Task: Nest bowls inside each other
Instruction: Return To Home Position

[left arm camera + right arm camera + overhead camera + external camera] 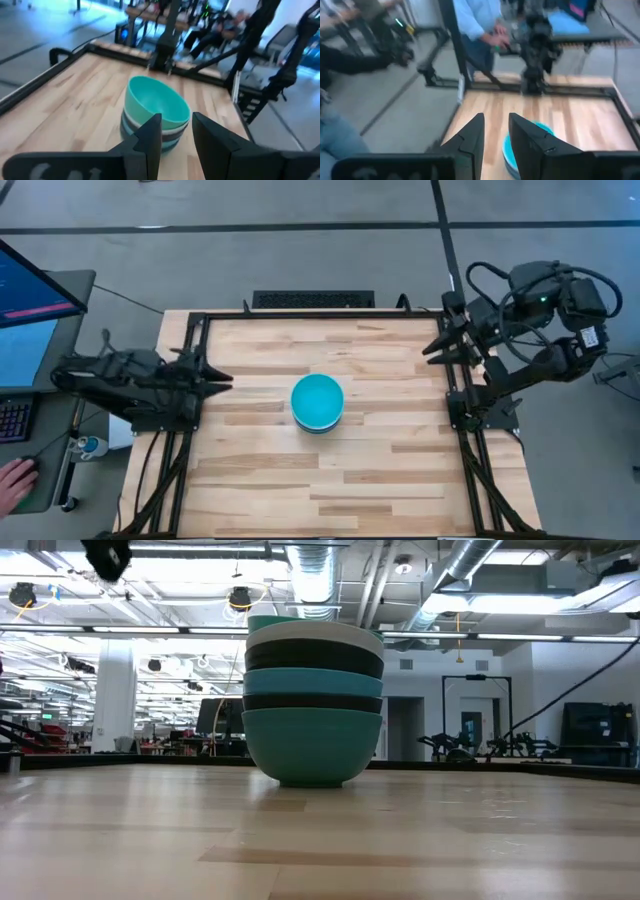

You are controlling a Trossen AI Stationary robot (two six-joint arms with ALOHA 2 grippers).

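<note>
Stack of bowls (317,402) stands nested at the centre of the table (400,470). From above only the top cyan bowl (317,396) shows; the rest are hidden beneath it. The low view gives the layers from the bottom up: dark teal bowl (312,745), black, cyan, black, white bowl (315,632), then a cyan rim mostly cut off behind the white one (rims only; how deep each sits cannot be told).

A dark shape (105,555) in the low view's upper corner cannot be identified.

Left tool (225,378) is at the table's left edge, pointing toward the stack and well apart from it. Its fingers (152,137) are parted by a slim gap and grasp nothing. Right tool (432,345) is at the right edge with the same slim gap, empty.

Off the table: monitor (25,310) to the left, a person's hand (12,482) cut off by the picture edge, and a blurred person in a pale blue shirt (470,20) beyond the left arm.
</note>
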